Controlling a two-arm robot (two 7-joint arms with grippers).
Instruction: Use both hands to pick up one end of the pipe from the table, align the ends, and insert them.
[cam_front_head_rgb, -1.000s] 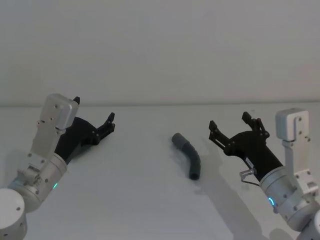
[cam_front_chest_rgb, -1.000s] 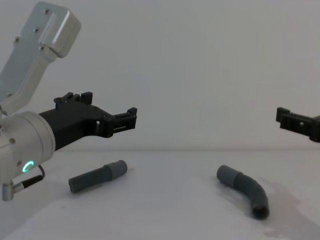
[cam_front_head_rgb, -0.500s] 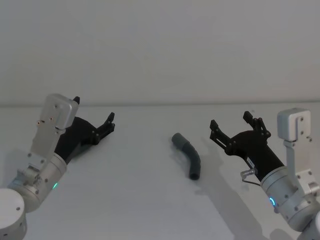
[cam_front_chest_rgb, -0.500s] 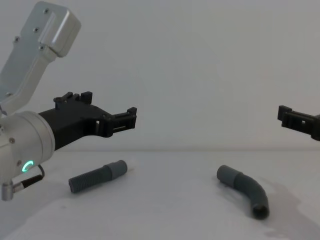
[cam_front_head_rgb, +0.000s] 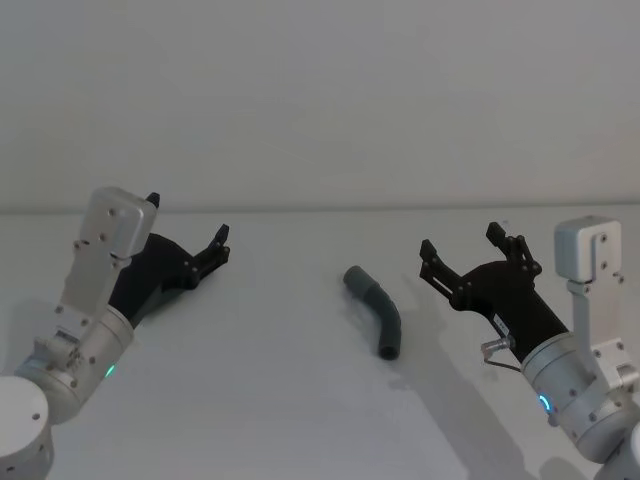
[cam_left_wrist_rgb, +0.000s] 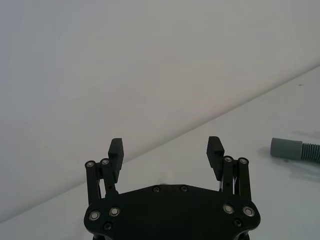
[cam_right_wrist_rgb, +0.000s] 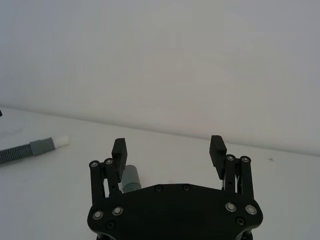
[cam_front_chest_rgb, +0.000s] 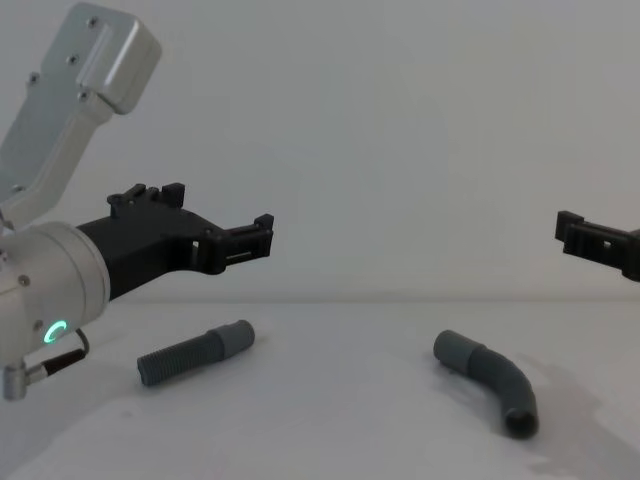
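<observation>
Two pieces of the pipe lie on the white table (cam_front_head_rgb: 270, 400). The bent piece (cam_front_head_rgb: 378, 310) rests mid-table, also seen as the elbow (cam_front_chest_rgb: 490, 378), with its cuff (cam_right_wrist_rgb: 131, 177) just beyond my right gripper's fingers. The straight piece (cam_front_chest_rgb: 195, 352) lies under my left arm; its cuff carries a white tip (cam_right_wrist_rgb: 62, 140). My left gripper (cam_front_head_rgb: 190, 225) hovers open above the table at the left, clear of the straight piece. To the right of the elbow, my right gripper (cam_front_head_rgb: 462, 242) is raised and open. Both hold nothing. A grey cuff (cam_left_wrist_rgb: 287, 148) lies far off from the left gripper (cam_left_wrist_rgb: 166, 150).
A plain pale wall (cam_front_head_rgb: 320, 100) rises behind the table's far edge. Bare table surface lies between the two pipe pieces and in front of them.
The right gripper has drifted very slightly to the right. The left gripper and both pipe pieces stay where they were.
</observation>
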